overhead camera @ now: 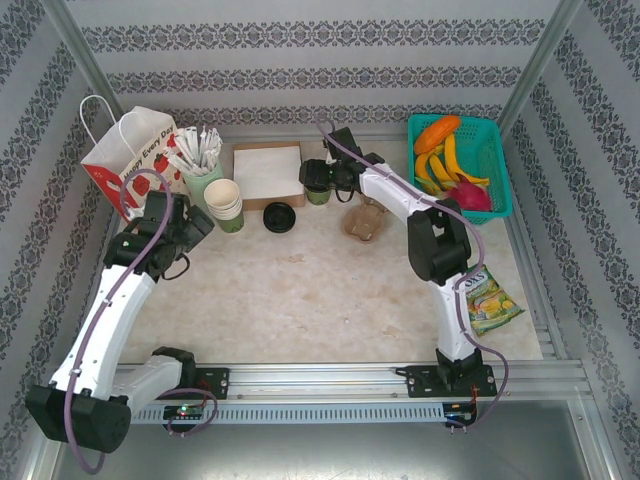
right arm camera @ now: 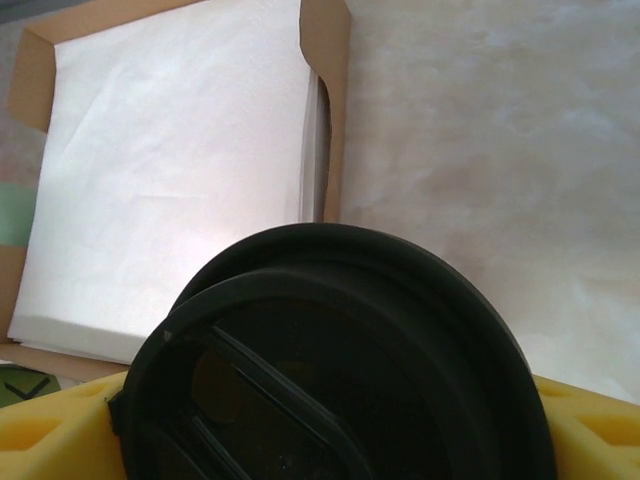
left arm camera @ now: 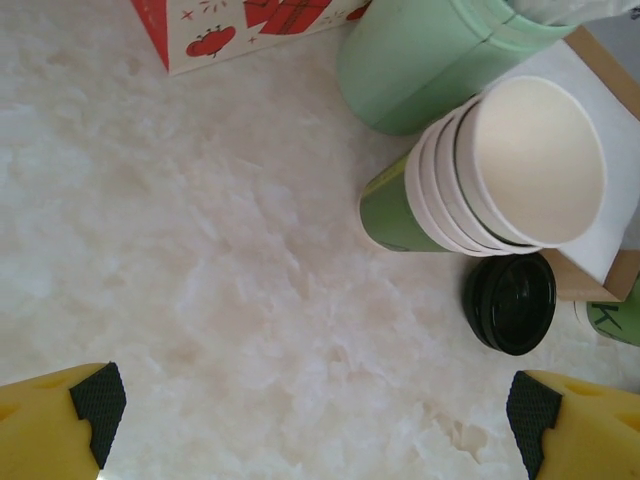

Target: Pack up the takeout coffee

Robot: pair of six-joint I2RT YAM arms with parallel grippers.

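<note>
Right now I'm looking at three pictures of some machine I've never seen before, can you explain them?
It's a robot: a left arm and a right arm bolted to a table, each ending in a two-finger gripper. The wide picture looks down from above; the other two come from wrist cameras. On the table sit a bag, a cup of sticks, stacked cups, a loose lid, a box of white paper, a fruit basket and a snack packet. The left gripper is open and empty. The right gripper straddles the lidded coffee; whether it's gripping, I can't tell.
</note>
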